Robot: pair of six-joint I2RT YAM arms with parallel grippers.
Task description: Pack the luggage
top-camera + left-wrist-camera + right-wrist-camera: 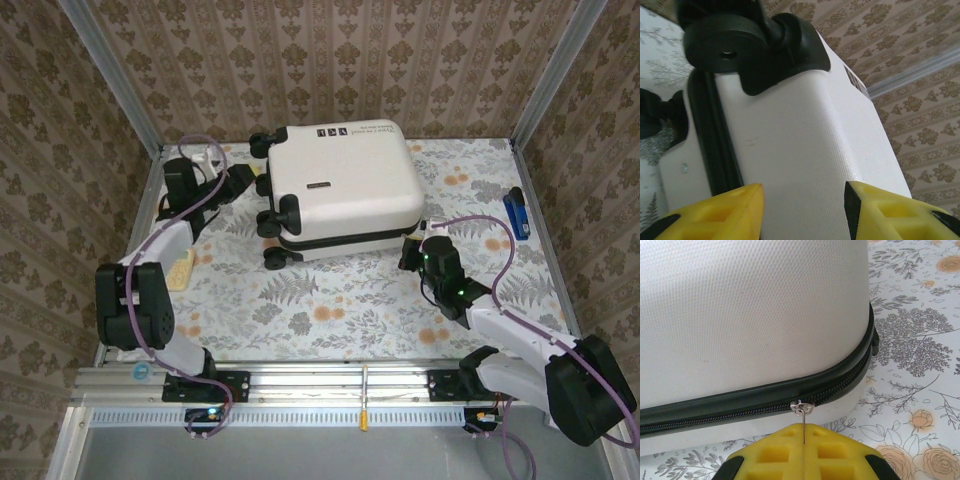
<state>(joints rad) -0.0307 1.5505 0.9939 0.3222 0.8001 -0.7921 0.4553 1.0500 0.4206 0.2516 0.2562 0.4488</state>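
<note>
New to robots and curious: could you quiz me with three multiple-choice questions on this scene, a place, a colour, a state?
1. The blue object lies by the table's: A left edge; B right edge; C near edge.
2. The luggage's wheels are: A white; B black; C red.
3. The right hand is: A wide open; B gripping a wheel; C shut on the zipper pull.
B, it sits far right; B, they look black; C, its fingers pinch the pull.
</note>
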